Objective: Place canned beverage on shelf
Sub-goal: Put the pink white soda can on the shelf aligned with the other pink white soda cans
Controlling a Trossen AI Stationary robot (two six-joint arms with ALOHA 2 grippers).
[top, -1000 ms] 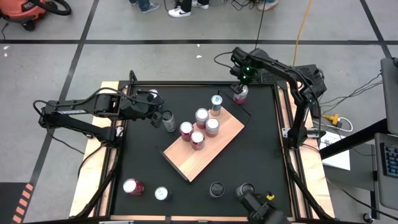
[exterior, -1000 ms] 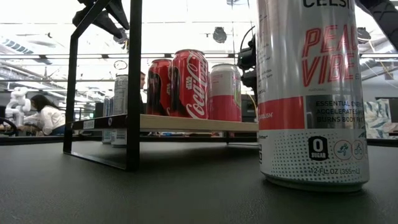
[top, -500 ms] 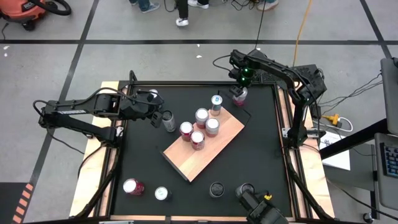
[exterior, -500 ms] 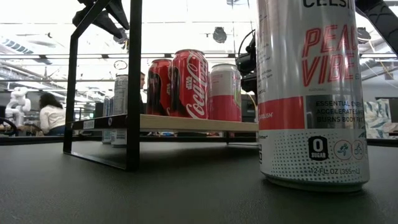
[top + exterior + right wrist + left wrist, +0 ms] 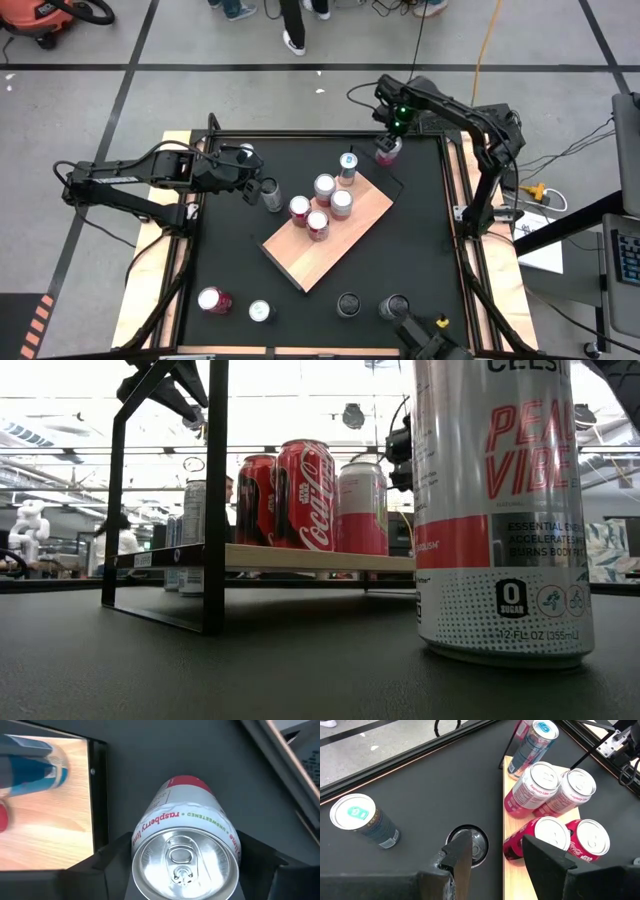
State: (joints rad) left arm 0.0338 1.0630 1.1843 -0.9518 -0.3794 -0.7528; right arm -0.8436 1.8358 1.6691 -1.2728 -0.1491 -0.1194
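The black table (image 5: pixel 420 250) carries the shelf (image 5: pixel 340 240), a light-brown wooden board with a thin black edge lying at a slant near the table's middle; in the low view it stands raised on a black frame (image 5: pixel 214 500). The left arm (image 5: pixel 130 180) reaches in from the side toward the shelf's long edge, and the right arm (image 5: pixel 470 125) bends over the table's far corner beyond the shelf's end. Five cans stand upright on the shelf's far half: a blue-topped can (image 5: pixel 347 166) at the far end, then two pink-and-white cans (image 5: pixel 325 188) and two red cola cans (image 5: pixel 300 209) bunched close together. The left gripper (image 5: pixel 495 850) hovers just beside the shelf's edge with its jaws spread wide, above a silver-topped can (image 5: pixel 469 844) that stands on the table between them, not gripped. The right gripper (image 5: pixel 185 855) sits just off the shelf's far corner with its dark fingers (image 5: pixel 112 857) narrowly around a raspberry can (image 5: pixel 186 845), pressed against both sides of it. Near the table's front edge, well apart from the shelf, stand four more cans, among them a red can (image 5: pixel 213 299).
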